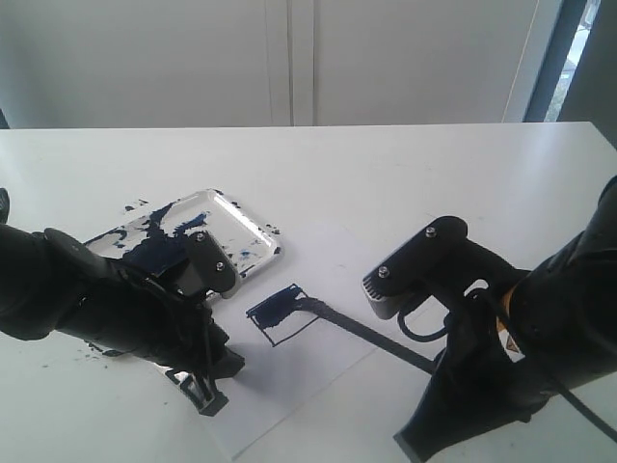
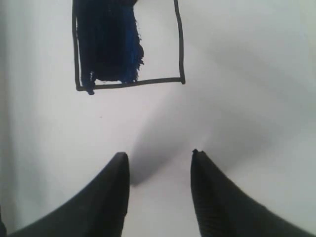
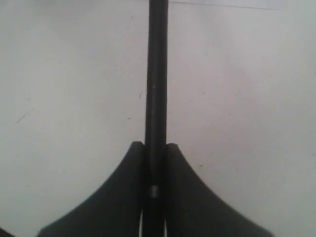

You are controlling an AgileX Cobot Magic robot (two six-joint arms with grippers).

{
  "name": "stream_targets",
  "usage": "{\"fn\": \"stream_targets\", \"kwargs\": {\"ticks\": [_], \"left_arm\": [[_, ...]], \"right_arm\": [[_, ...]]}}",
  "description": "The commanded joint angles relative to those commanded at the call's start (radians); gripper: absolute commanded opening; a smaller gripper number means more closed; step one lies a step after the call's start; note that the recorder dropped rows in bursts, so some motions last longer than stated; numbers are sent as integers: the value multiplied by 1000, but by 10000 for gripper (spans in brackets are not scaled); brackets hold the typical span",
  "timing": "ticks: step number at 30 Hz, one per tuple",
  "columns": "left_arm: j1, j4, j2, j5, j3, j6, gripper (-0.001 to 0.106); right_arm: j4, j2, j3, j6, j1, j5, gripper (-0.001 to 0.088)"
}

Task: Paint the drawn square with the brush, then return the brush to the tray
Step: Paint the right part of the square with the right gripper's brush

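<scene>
My right gripper [image 3: 155, 146] is shut on the black brush [image 3: 157, 74], whose long handle [image 1: 371, 336] runs from the right arm toward the drawn square [image 1: 280, 313]; its tip is inside the square, at the edge of the paint. About half of the square [image 2: 129, 44] is filled with dark blue paint. My left gripper [image 2: 159, 155] hangs open and empty over the paper just in front of the square. The white tray [image 1: 241, 224], smeared with dark paint, lies behind the left arm, partly hidden by it.
The square is drawn on a white paper sheet [image 1: 318, 376] on the white table [image 1: 386, 174]. Paint flecks [image 1: 92, 349] dot the table left of the tray. A white wall and window frame stand behind.
</scene>
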State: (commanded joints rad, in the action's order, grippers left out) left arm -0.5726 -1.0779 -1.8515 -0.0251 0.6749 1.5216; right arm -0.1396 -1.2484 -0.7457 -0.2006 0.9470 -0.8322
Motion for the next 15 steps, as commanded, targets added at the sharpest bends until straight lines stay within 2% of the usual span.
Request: {"fn": "stream_targets", "kwargs": {"ticks": [5, 15], "left_arm": [[0, 0, 0, -2, 0, 0, 471], [0, 0, 0, -6, 0, 0, 471]], "right_arm": [[146, 0, 0, 121, 0, 2, 0], [176, 0, 0, 153, 0, -15, 0]]}}
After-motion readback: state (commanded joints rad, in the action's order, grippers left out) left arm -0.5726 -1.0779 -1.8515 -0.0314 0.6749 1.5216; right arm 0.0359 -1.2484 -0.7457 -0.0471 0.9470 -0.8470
